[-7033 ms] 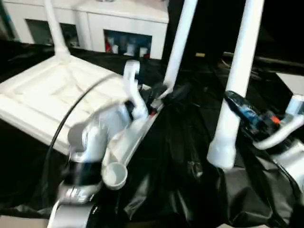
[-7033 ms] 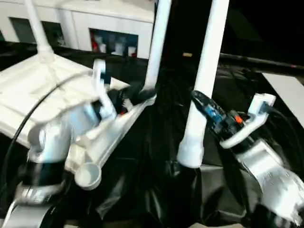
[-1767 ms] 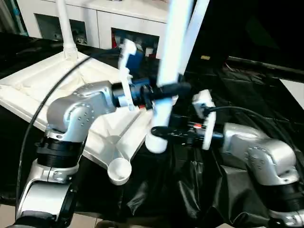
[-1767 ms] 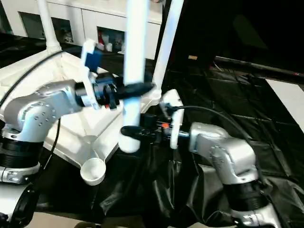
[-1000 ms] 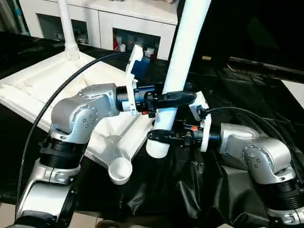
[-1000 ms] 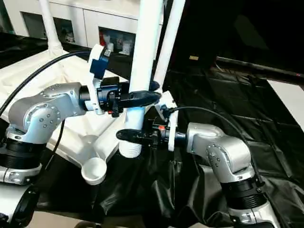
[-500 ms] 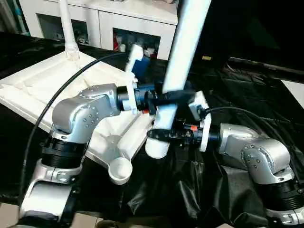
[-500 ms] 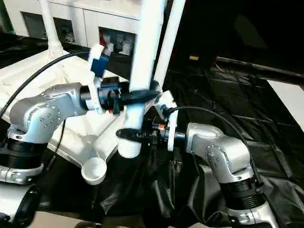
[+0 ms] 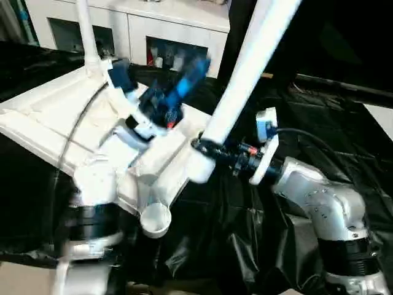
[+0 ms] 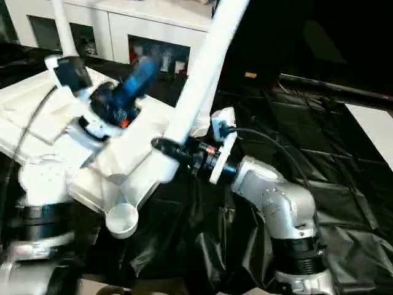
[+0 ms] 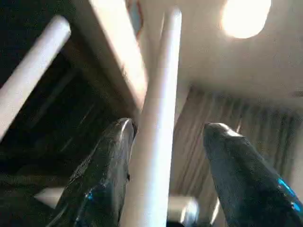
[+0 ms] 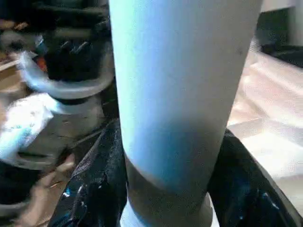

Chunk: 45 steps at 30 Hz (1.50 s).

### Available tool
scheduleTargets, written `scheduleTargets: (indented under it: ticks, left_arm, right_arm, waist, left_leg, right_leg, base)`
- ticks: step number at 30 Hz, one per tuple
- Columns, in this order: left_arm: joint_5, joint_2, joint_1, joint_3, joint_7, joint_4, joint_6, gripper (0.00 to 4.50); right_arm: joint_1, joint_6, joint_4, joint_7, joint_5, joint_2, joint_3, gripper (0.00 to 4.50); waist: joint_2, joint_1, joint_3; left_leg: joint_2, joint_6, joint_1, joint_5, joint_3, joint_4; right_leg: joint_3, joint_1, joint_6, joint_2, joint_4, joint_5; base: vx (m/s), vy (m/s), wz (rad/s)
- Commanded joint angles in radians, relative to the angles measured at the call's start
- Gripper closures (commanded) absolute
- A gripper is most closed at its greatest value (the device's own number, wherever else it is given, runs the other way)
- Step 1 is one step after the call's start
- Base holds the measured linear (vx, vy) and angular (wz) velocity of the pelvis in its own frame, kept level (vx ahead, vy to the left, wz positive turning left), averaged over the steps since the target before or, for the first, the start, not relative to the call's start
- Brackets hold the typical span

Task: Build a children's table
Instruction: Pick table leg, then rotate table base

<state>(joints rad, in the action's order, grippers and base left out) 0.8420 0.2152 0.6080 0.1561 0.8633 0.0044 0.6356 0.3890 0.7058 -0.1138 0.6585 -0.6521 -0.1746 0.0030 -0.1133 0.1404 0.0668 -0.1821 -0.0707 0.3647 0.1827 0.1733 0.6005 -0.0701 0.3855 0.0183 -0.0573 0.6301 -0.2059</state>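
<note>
The children's table top [image 9: 46, 123] lies underside up on the left. One leg [image 9: 85, 31] stands in its far corner, and the near corner socket [image 9: 155, 219] is open. A loose white leg [image 9: 245, 67] leans with its top to the right. My right gripper [image 9: 200, 147] is shut on it close to its lower end, which hangs at the top's right edge. In the right wrist view both black fingers [image 12: 97, 184] press against the leg [image 12: 180, 85]. My left gripper [image 9: 183, 87] is raised over the table top, blurred, away from that leg. Its fingers [image 11: 106, 175] stand apart.
A black sheet [image 9: 307, 110] covers the work table. A white cabinet [image 9: 166, 24] with glass doors stands behind. Another white leg [image 10: 201, 120] rises behind the held one at the top's right corner.
My left gripper has moved away from the leg and swung back to the left. The leg, held by the right gripper alone, has tipped to the right.
</note>
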Motion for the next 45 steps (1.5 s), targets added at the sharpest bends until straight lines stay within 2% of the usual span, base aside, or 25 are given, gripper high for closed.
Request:
scheduleTargets:
  ticks: [1, 2, 3, 4, 6, 7, 11, 12, 13, 16, 17, 20, 22, 25, 26, 30, 33, 37, 38, 40, 42, 44, 45]
  left_arm:
    - [-0.227, 0.157, -0.031, -0.156, 0.108, -0.002, -0.080, 1.81]
    - [-0.254, 0.184, -0.035, -0.175, 0.124, 0.002, -0.094, 1.81]
    - [-0.312, 0.251, -0.042, -0.215, 0.157, 0.017, -0.120, 1.81]
    - [-0.379, 0.309, -0.045, -0.244, 0.190, 0.042, -0.178, 1.81]
    - [-0.442, 0.392, -0.044, -0.259, 0.233, 0.079, -0.229, 1.81]
    - [-0.507, 0.461, -0.046, -0.288, 0.284, 0.105, -0.292, 1.81]
    - [-0.561, 0.562, -0.064, -0.345, 0.392, 0.125, -0.356, 1.81]
    - [-0.558, 0.597, -0.075, -0.370, 0.451, 0.124, -0.348, 1.81]
    - [-0.565, 0.628, -0.087, -0.398, 0.510, 0.128, -0.351, 1.81]
    - [-0.669, 0.673, -0.102, -0.483, 0.547, 0.175, -0.426, 1.81]
    - [-0.706, 0.671, -0.097, -0.505, 0.537, 0.209, -0.463, 1.81]
    - [-0.760, 0.643, -0.073, -0.524, 0.517, 0.289, -0.536, 1.81]
    - [-0.834, 0.623, -0.038, -0.544, 0.478, 0.388, -0.619, 1.81]
    - [-0.874, 0.625, -0.013, -0.568, 0.465, 0.453, -0.671, 1.81]
    - [-0.875, 0.625, -0.012, -0.568, 0.465, 0.456, -0.674, 2.09]
    - [-0.857, 0.632, -0.015, -0.549, 0.517, 0.462, -0.661, 2.17]
    - [-0.798, 0.657, -0.011, -0.500, 0.575, 0.443, -0.615, 2.55]
    - [-0.765, 0.685, -0.010, -0.476, 0.609, 0.431, -0.613, 2.56]
    - [-0.764, 0.705, -0.017, -0.476, 0.625, 0.418, -0.615, 2.56]
    - [-0.772, 0.736, -0.054, -0.489, 0.661, 0.374, -0.638, 2.56]
    - [-0.781, 0.736, -0.070, -0.497, 0.669, 0.361, -0.648, 2.56]
    - [-0.793, 0.720, -0.082, -0.511, 0.664, 0.364, -0.660, 2.56]
    - [-0.796, 0.716, -0.086, -0.515, 0.664, 0.363, -0.661, 2.56]
  right_arm:
    - [-0.014, -0.081, 0.003, -0.066, 0.102, -0.030, -0.010, 2.61]
    - [-0.016, -0.088, 0.004, -0.072, 0.114, -0.033, -0.007, 2.61]
    - [-0.023, -0.095, 0.001, -0.084, 0.141, -0.042, 0.002, 2.61]
    - [-0.032, -0.103, -0.003, -0.097, 0.165, -0.049, 0.010, 2.61]
    - [-0.051, -0.105, -0.013, -0.112, 0.166, -0.051, 0.006, 2.61]
    - [-0.070, -0.108, -0.022, -0.122, 0.169, -0.054, 0.001, 2.61]
    - [-0.105, -0.123, -0.033, -0.128, 0.188, -0.064, 0.006, 2.61]
    - [-0.120, -0.127, -0.036, -0.128, 0.193, -0.067, 0.009, 2.61]
    - [-0.135, -0.130, -0.042, -0.129, 0.202, -0.071, 0.014, 2.61]
    - [-0.154, -0.128, -0.052, -0.120, 0.205, -0.072, 0.023, 2.61]
    - [-0.157, -0.128, -0.054, -0.120, 0.207, -0.071, 0.025, 2.61]
    - [-0.162, -0.126, -0.062, -0.122, 0.208, -0.071, 0.032, 2.61]
    - [-0.171, -0.126, -0.075, -0.126, 0.210, -0.069, 0.038, 2.61]
    - [-0.182, -0.124, -0.090, -0.126, 0.211, -0.073, 0.049, 2.61]
    - [-0.183, -0.124, -0.091, -0.126, 0.211, -0.074, 0.050, 2.61]
    - [-0.199, -0.113, -0.114, -0.122, 0.204, -0.080, 0.054, 2.61]
    - [-0.207, -0.102, -0.127, -0.120, 0.193, -0.088, 0.045, 2.61]
    - [-0.214, -0.098, -0.134, -0.116, 0.190, -0.094, 0.041, 2.61]
    - [-0.216, -0.097, -0.136, -0.114, 0.189, -0.095, 0.039, 2.61]
    - [-0.218, -0.097, -0.136, -0.111, 0.188, -0.098, 0.039, 2.61]
    - [-0.217, -0.097, -0.134, -0.111, 0.188, -0.098, 0.042, 2.61]
    - [-0.215, -0.099, -0.131, -0.112, 0.189, -0.096, 0.046, 2.61]
    - [-0.215, -0.098, -0.132, -0.113, 0.190, -0.095, 0.047, 2.61]
  waist:
    - [0.033, -0.005, -0.064]
    - [0.031, -0.010, -0.065]
    - [0.034, -0.010, -0.065]
    - [0.039, -0.010, -0.065]
    - [0.040, -0.011, -0.066]
    - [0.041, -0.011, -0.066]
    - [0.044, -0.010, -0.065]
    - [0.051, -0.010, -0.063]
    - [0.052, -0.011, -0.063]
    - [0.050, -0.012, -0.057]
    - [0.055, -0.010, -0.057]
    - [0.057, -0.009, -0.056]
    - [0.059, -0.009, -0.054]
    - [0.056, -0.010, -0.052]
    - [0.057, -0.009, -0.053]
    - [0.055, -0.013, -0.050]
    - [0.055, -0.021, -0.050]
    - [0.055, -0.034, -0.048]
    - [0.055, -0.035, -0.047]
    - [0.055, -0.038, -0.046]
    - [0.056, -0.040, -0.045]
    - [0.067, -0.037, -0.046]
    - [0.063, -0.038, -0.045]
  left_leg:
    - [-0.054, -0.083, -0.024, 0.185, -0.026, -0.090]
    - [-0.052, -0.085, -0.023, 0.180, -0.023, -0.091]
    - [-0.051, -0.090, -0.024, 0.174, -0.024, -0.090]
    - [-0.053, -0.096, -0.026, 0.175, -0.024, -0.090]
    - [-0.051, -0.097, -0.028, 0.185, -0.023, -0.091]
    - [-0.054, -0.101, -0.029, 0.194, -0.023, -0.091]
    - [-0.055, -0.102, -0.032, 0.209, -0.021, -0.092]
    - [-0.055, -0.105, -0.030, 0.217, -0.021, -0.094]
    - [-0.055, -0.110, -0.031, 0.232, -0.021, -0.094]
    - [-0.055, -0.103, -0.029, 0.266, -0.020, -0.097]
    - [-0.055, -0.100, -0.031, 0.282, -0.023, -0.097]
    - [-0.058, -0.103, -0.034, 0.303, -0.025, -0.096]
    - [-0.058, -0.103, -0.038, 0.324, -0.025, -0.097]
    - [-0.058, -0.101, -0.036, 0.346, -0.030, -0.099]
    - [-0.060, -0.100, -0.036, 0.341, -0.032, -0.099]
    - [-0.060, -0.097, -0.036, 0.337, -0.029, -0.099]
    - [-0.059, -0.094, -0.034, 0.310, -0.028, -0.100]
    - [-0.057, -0.084, -0.029, 0.281, -0.026, -0.100]
    - [-0.057, -0.082, -0.032, 0.282, -0.024, -0.099]
    - [-0.058, -0.078, -0.030, 0.287, -0.025, -0.101]
    - [-0.058, -0.074, -0.032, 0.282, -0.023, -0.100]
    - [-0.059, -0.077, -0.037, 0.274, -0.021, -0.099]
    - [-0.059, -0.077, -0.035, 0.275, -0.021, -0.100]
  right_leg:
    - [0.058, -0.034, 0.051, -0.088, -0.085, -0.238]
    - [0.062, -0.036, 0.023, -0.087, -0.083, -0.252]
    - [0.061, -0.037, 0.026, -0.087, -0.082, -0.244]
    - [0.061, -0.034, 0.036, -0.089, -0.082, -0.228]
    - [0.061, -0.033, 0.052, -0.088, -0.079, -0.212]
    - [0.059, -0.033, 0.075, -0.089, -0.074, -0.192]
    - [0.059, -0.029, 0.114, -0.092, -0.071, -0.159]
    - [0.060, -0.029, 0.122, -0.093, -0.068, -0.162]
    - [0.060, -0.028, 0.129, -0.093, -0.067, -0.167]
    - [0.064, -0.029, 0.124, -0.096, -0.075, -0.222]
    - [0.065, -0.028, 0.118, -0.099, -0.081, -0.262]
    - [0.066, -0.026, 0.120, -0.105, -0.085, -0.311]
    - [0.066, -0.023, 0.122, -0.104, -0.090, -0.329]
    - [0.066, -0.026, 0.104, -0.108, -0.094, -0.387]
    - [0.067, -0.027, 0.100, -0.111, -0.095, -0.390]
    - [0.068, -0.023, 0.118, -0.108, -0.092, -0.368]
    - [0.067, -0.024, 0.135, -0.105, -0.084, -0.319]
    - [0.067, -0.029, 0.150, -0.102, -0.079, -0.268]
    - [0.067, -0.026, 0.155, -0.101, -0.080, -0.262]
    - [0.068, -0.028, 0.157, -0.102, -0.079, -0.268]
    - [0.069, -0.026, 0.158, -0.102, -0.081, -0.268]
    - [0.069, -0.024, 0.168, -0.100, -0.078, -0.236]
    - [0.068, -0.026, 0.168, -0.099, -0.078, -0.232]
  base:
    - [0.000, 0.000, 0.00]
    - [0.000, 0.000, 0.00]
    - [0.000, 0.000, 0.00]
    - [0.000, 0.000, 0.00]
    - [0.000, 0.000, 0.00]
    - [0.000, 0.000, 0.00]
    - [0.000, 0.000, 0.00]
    - [0.000, 0.000, 0.00]
    - [0.000, 0.000, 0.00]
    - [0.000, 0.000, 0.00]
    - [0.000, 0.000, 0.00]
    - [0.000, 0.000, 0.00]
    - [0.000, 0.000, 0.00]
    - [0.000, 0.000, 0.00]
    - [0.000, 0.000, 0.00]
    - [0.000, 0.000, 0.00]
    - [0.000, 0.000, 0.00]
    - [0.000, 0.000, 0.00]
    - [0.000, 0.000, 0.00]
    - [0.000, 0.000, 0.00]
    - [0.000, 0.000, 0.00]
    - [0.000, 0.000, 0.00]
    - [0.000, 0.000, 0.00]
